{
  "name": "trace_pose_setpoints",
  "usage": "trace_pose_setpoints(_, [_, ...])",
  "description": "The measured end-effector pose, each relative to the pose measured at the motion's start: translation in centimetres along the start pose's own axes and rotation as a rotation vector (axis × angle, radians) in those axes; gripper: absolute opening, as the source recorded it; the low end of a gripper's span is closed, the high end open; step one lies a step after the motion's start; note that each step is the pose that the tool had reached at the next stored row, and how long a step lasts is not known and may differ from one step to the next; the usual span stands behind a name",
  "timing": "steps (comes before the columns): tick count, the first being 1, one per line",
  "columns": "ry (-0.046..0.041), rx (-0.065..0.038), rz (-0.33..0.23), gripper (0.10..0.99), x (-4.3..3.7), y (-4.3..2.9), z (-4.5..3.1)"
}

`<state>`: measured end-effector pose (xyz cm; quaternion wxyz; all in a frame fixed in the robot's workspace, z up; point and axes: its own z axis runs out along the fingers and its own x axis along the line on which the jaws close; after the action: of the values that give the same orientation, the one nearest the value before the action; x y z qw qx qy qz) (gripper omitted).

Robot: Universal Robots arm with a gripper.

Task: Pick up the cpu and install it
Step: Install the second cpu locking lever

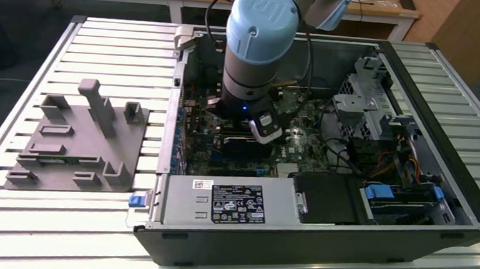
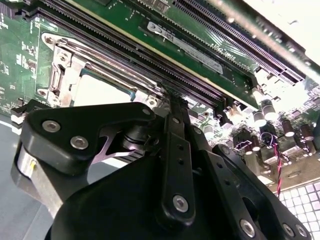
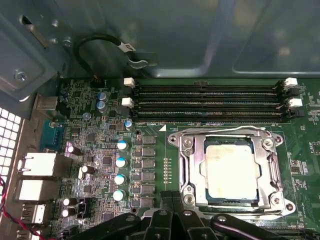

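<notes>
The cpu (image 3: 232,170) is a pale silver square lying flat inside the metal socket frame (image 3: 186,165) on the green motherboard. It also shows in the second wrist view as a pale patch, the cpu (image 2: 102,90), just beyond the fingertips. My gripper (image 3: 173,199) hovers beside the near edge of the socket, its black fingers pressed together with nothing between them. In the second wrist view the gripper (image 2: 174,102) is tipped over the board near the memory slots. In the exterior view the gripper (image 1: 262,141) reaches down into the open computer case.
Long black memory slots (image 3: 210,100) run along one side of the socket. Capacitors (image 3: 120,162) and rear ports (image 3: 37,165) lie on another side. A grey tray (image 1: 77,143) lies outside the case at the exterior view's left. Power supply (image 1: 228,202) and drive cage (image 1: 367,105) crowd the case.
</notes>
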<state>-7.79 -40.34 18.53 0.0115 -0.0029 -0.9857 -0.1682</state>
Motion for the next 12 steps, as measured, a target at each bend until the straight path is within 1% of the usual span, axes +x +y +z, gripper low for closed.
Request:
trace_pose_setpoints(3, [-0.0002, 0.0, 0.0, 0.106, 0.01, 0.01, -0.03])
trace_pose_setpoints(5, [-0.0006, 0.0, 0.0, 0.106, 0.02, 0.09, -0.2])
trace_pose_setpoints(12, [-0.0004, 0.003, 0.0, 0.106, 0.08, 0.13, -0.37])
